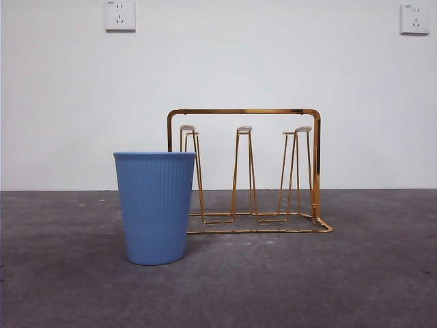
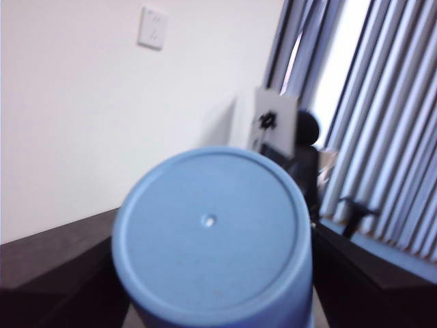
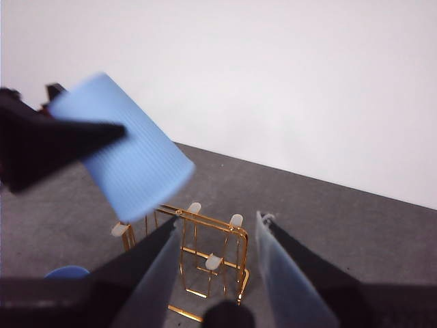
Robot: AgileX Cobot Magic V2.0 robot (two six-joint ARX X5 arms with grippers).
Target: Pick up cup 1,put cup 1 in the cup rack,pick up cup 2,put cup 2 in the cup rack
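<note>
Two alike blue ribbed cups show; I cannot tell which is cup 1. One cup (image 1: 154,208) stands upright on the table, in front of the cup rack's left end; its rim (image 3: 67,272) peeks into the right wrist view. The other cup (image 3: 130,164) hangs tilted above the rack, with my left gripper (image 3: 89,113) shut on it. The left wrist view shows that cup's round bottom (image 2: 212,232) between the dark jaws. The gold wire cup rack (image 1: 243,111) holds nothing on its white-tipped pegs. My right gripper (image 3: 218,222) hovers open above the rack (image 3: 205,219).
Dark grey tabletop (image 1: 341,280) runs to a white wall with two sockets (image 1: 119,15). Neither arm shows in the front view. Curtains (image 2: 382,123) and a chair show in the left wrist view, off the table.
</note>
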